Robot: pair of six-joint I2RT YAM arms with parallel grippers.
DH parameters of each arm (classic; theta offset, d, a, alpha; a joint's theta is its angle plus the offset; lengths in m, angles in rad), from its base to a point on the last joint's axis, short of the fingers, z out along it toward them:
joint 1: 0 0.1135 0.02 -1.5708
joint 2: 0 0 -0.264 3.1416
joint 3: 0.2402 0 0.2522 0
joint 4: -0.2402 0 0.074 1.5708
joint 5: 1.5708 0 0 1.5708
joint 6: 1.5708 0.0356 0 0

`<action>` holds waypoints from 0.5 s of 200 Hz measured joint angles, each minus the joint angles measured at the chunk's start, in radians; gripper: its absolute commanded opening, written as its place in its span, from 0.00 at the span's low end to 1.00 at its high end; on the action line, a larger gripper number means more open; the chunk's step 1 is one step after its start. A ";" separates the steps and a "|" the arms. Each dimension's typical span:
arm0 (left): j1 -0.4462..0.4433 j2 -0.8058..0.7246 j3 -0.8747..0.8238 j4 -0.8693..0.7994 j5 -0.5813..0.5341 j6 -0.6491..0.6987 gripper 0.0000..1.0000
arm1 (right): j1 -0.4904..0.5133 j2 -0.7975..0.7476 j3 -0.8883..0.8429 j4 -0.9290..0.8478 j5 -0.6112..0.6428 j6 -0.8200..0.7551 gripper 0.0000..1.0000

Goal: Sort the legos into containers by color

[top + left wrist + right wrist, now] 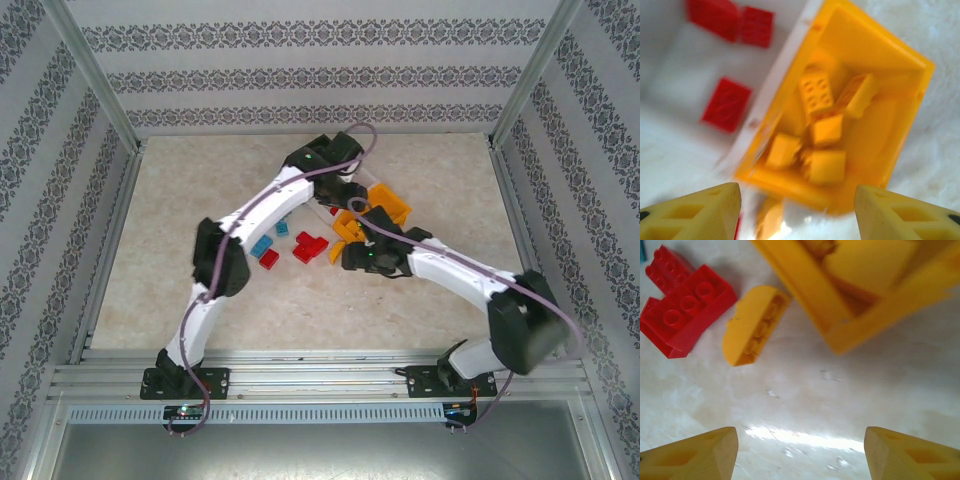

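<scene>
The left pincer (797, 215) hangs with jaws apart and empty over the yellow bin (875, 45), which holds yellow bricks (816, 92). Red bricks (726, 104) lie in the white bin (685, 70) beside it. The right pincer (800, 455), likewise apart and empty, hovers over bare counter (840, 400). Beyond it lie a yellow brick (752, 325) and a red pair (685, 305).

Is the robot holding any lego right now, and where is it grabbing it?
No, nothing is held. The left gripper is open over the yellow bin, and the right gripper is open over the table.
</scene>
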 measured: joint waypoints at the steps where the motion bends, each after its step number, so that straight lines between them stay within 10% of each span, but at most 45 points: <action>1: 0.002 -0.009 -0.008 0.000 -0.003 0.000 0.63 | 0.002 0.005 0.003 0.001 0.000 0.000 0.69; 46: 0.142 -0.432 -0.506 0.060 -0.140 0.018 0.65 | 0.051 0.239 0.175 0.007 0.015 0.035 0.67; 100: 0.157 -0.464 -0.836 0.089 -0.154 0.030 0.65 | 0.049 0.420 0.343 -0.013 0.053 0.046 0.56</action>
